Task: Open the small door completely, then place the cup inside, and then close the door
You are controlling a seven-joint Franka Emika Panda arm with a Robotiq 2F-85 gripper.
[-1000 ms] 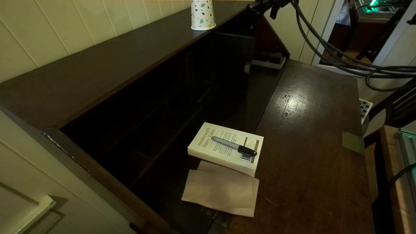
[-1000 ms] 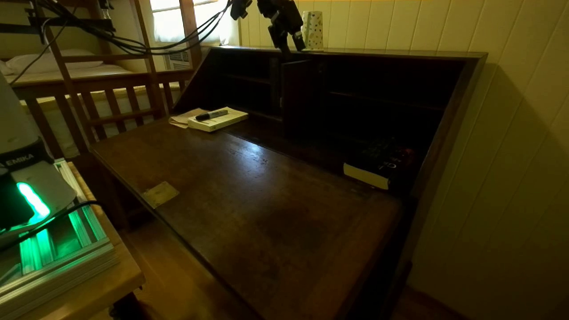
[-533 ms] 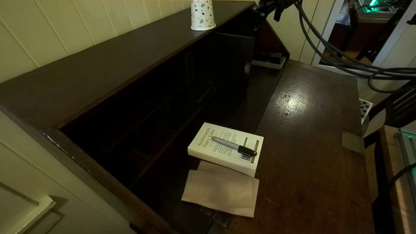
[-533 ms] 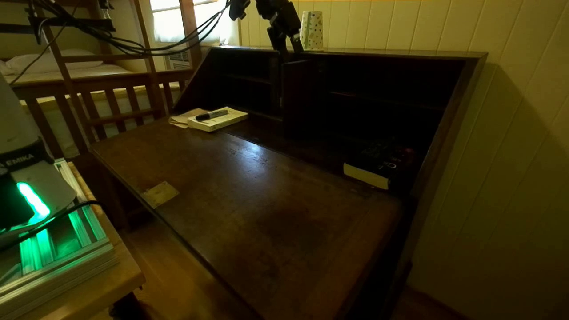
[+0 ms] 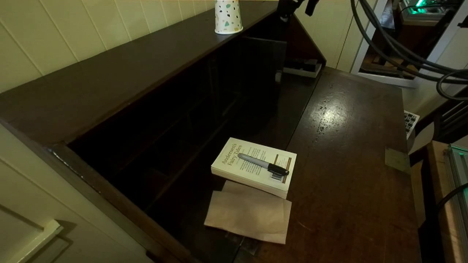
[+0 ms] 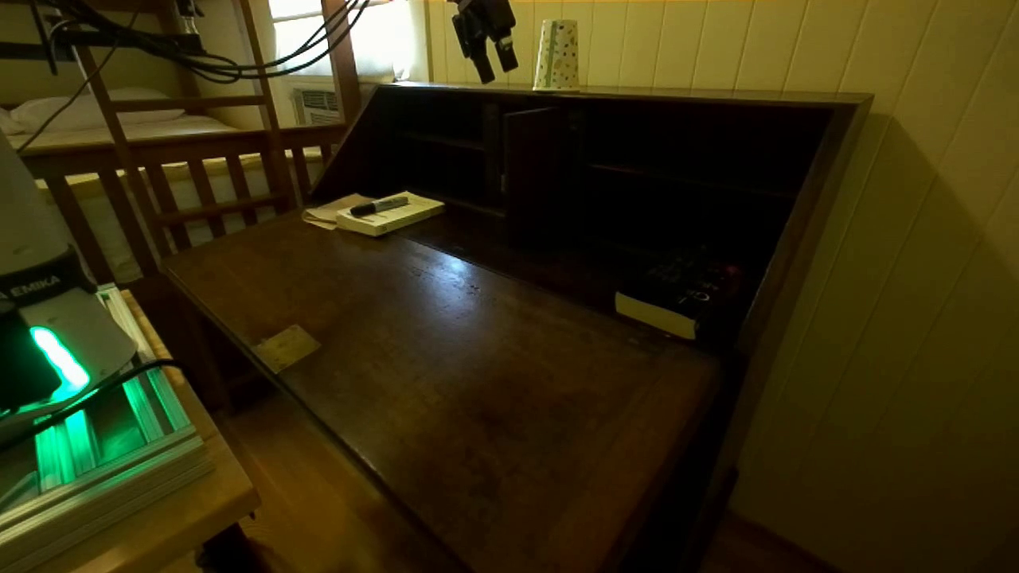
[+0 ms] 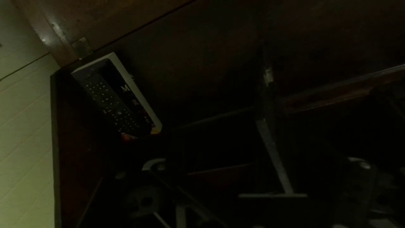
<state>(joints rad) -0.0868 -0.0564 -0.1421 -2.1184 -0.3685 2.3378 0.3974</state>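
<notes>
Gripper (image 6: 497,73) partly outside every view

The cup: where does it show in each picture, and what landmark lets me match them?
In an exterior view: the cup at the top edge, cut off; dark book upper right.
In an exterior view: the cup near the top, just right of the middle; dark book right of centre.
Wrist view: no cup; dark book upper left.
Shared landmark: the dark book.

This is a home bedroom, shown by the railed bed (image 6: 199,142), pillow (image 6: 83,117) and wooden desk (image 6: 446,358).
</notes>
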